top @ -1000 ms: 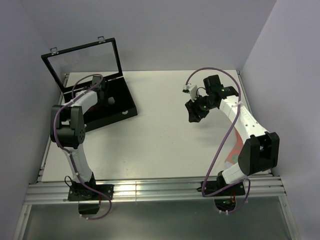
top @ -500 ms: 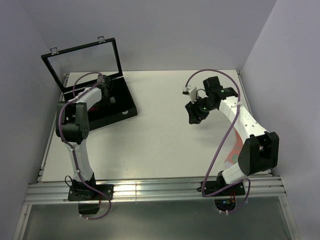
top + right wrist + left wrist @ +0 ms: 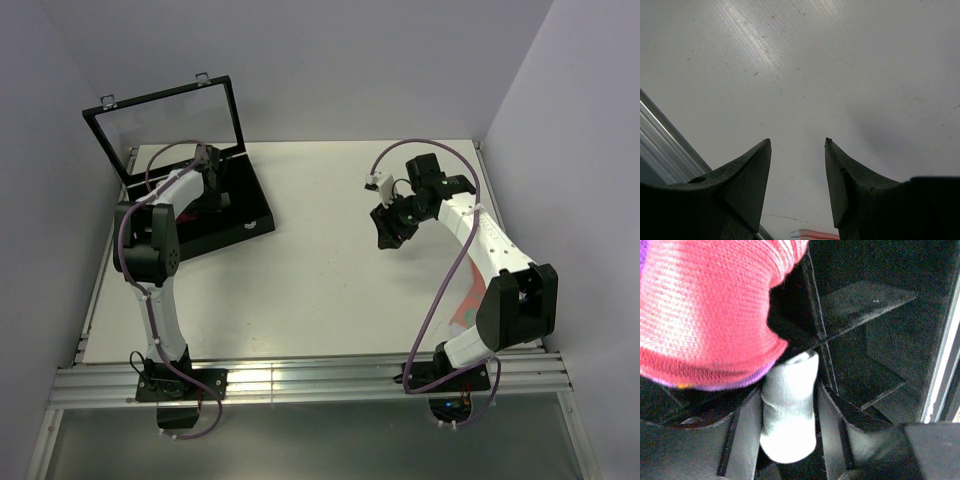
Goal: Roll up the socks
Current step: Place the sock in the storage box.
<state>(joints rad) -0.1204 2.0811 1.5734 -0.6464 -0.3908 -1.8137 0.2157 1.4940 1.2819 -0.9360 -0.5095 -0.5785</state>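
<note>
The left claw (image 3: 790, 388) straddled the grey sock (image 3: 789, 420) in the box (image 3: 865, 295), grip impossible to tell; the right claw (image 3: 797, 141) gaped empty. Retreating might drag the roll out, past the red sock (image 3: 705, 315) at ten o'clock.

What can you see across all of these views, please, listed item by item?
table: one, white, under everything.
organiser box: one, black, far left of the table.
lid: one, clear pane in a black frame, raised behind the box.
dividers: several, black, inside the box.
magenta-red sock: one, bundled, in the box.
grey sock: one, pale, rolled, in the box next to the magenta-red sock.
salmon-pink sock: one, near right of the table, mostly hidden by the right arm.
left tool: one, black, in the box, fingers either side of the grey sock.
right tool: one, black, open, over bare table.
</note>
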